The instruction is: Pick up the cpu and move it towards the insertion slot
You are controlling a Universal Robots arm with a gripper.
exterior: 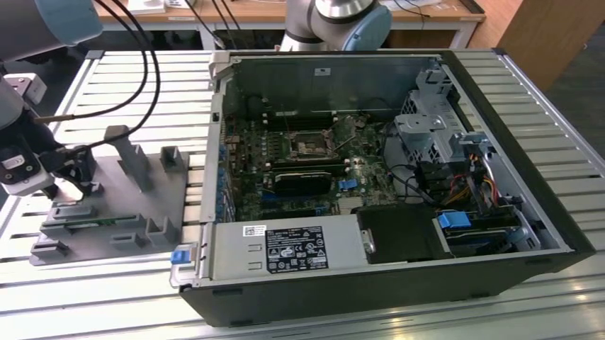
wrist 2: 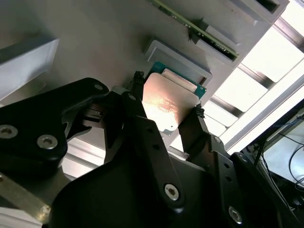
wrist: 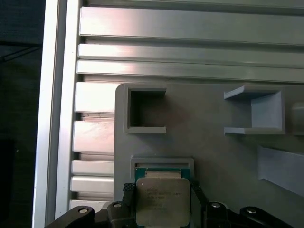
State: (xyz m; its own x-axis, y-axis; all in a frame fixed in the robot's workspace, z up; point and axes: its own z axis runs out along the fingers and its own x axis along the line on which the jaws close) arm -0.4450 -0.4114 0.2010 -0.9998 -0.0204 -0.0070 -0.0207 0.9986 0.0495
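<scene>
The cpu (wrist: 163,202) is clamped between the black fingers of the gripper (wrist: 161,189).
Its flat square silvery lid, green-edged, is seen just over the square recess of the matte grey tray (wrist: 213,156) at the exterior view's left; the metal-framed insertion slot (exterior: 307,146) lies well apart, inside the open black case (exterior: 378,297).

- A slatted metal table (exterior: 142,78) is brightly lit.
- A wooden desk (exterior: 265,10) on pale legs is seen behind it.
- A wooden panel (exterior: 548,35) is seen beside dark floor (exterior: 588,106).
</scene>
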